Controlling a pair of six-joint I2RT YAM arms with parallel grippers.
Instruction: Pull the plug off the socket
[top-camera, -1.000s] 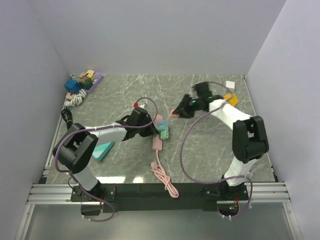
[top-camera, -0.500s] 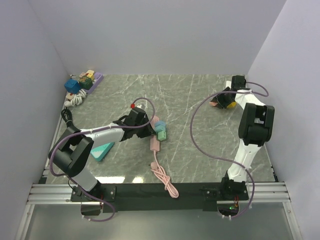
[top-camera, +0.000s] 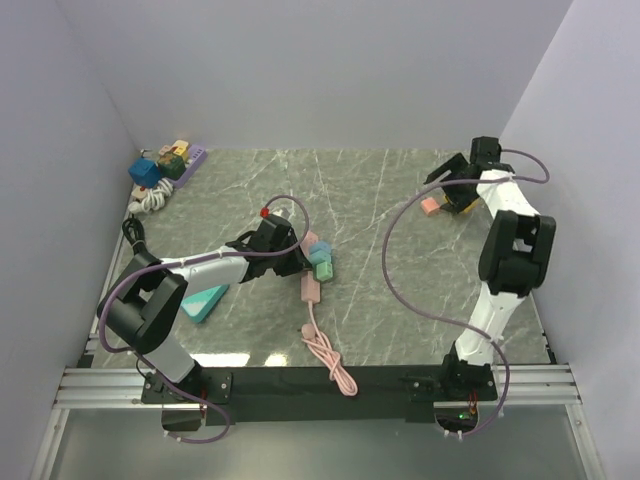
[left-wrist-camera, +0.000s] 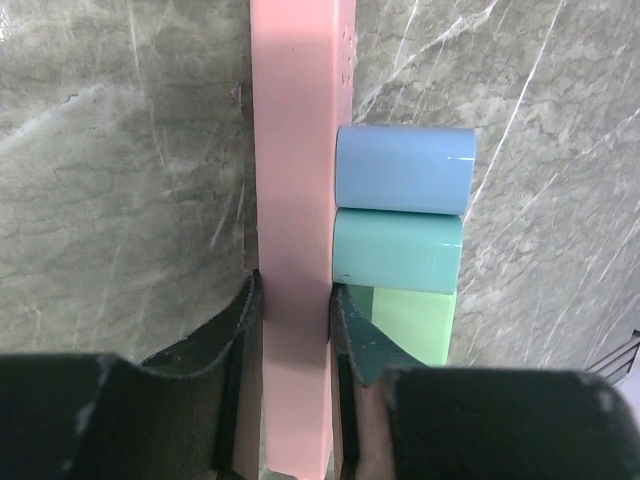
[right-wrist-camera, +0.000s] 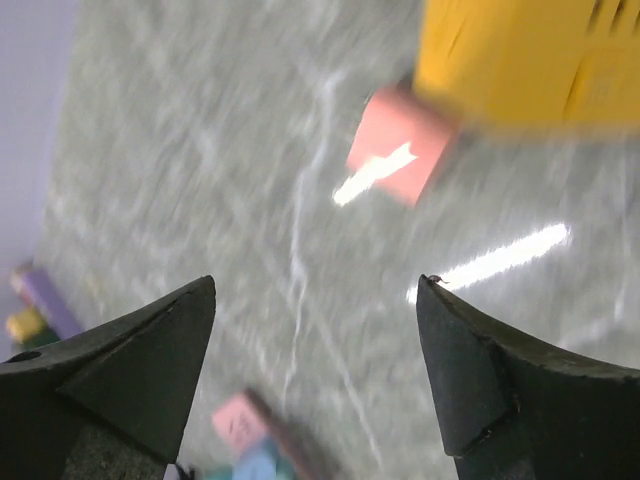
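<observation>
Jaws of left gripper (left-wrist-camera: 292, 305) clamp socket (left-wrist-camera: 300, 150).

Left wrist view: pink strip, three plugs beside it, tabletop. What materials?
Pink strip: likely moulded plastic, smooth satin face with a soft sheen. Blue plug, teal plug, green plug: same plastic look, uniform colour, rounded edges. Tabletop: grey with white veins; stone or marble-print laminate, cannot tell which.

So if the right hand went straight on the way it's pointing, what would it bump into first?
Most likely the bare table. The right hand is open, and the pink plug lies further on, off to the side by the yellow block. The picture is blurry, so depth is unsure.
</observation>
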